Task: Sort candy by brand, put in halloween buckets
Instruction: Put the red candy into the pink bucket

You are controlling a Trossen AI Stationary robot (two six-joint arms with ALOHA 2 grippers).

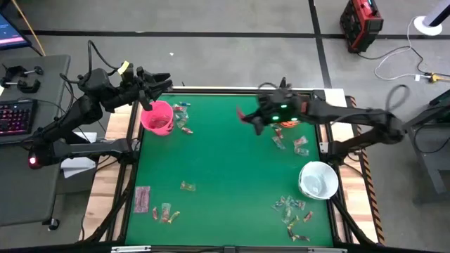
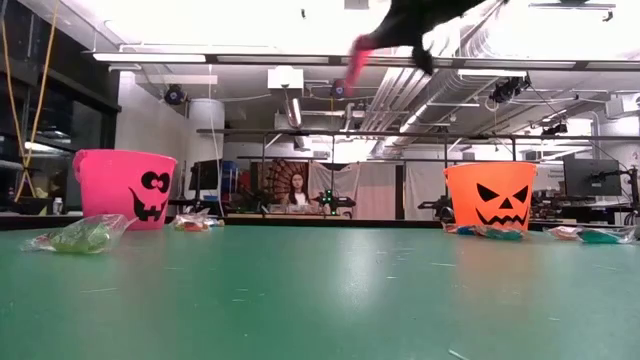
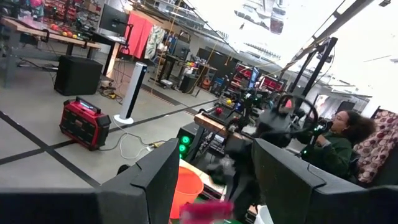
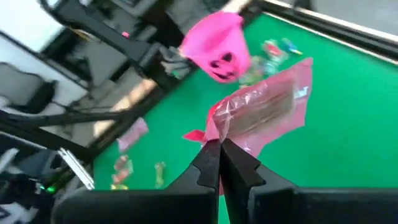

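My high camera looks straight down on the whole green felt table [image 1: 225, 176]. My low camera sits at felt level, facing across into the workshop. Both show the bright pink plastic pail [image 1: 157, 117]. My left wrist camera faces out over the room towards a seated person [image 3: 339, 140]. My right wrist camera looks slantwise across the felt, sharing that pail.

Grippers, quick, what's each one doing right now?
Left gripper: open, empty, by the pink bucket.
Right gripper: shut on a pink-wrapped candy, raised over the table.
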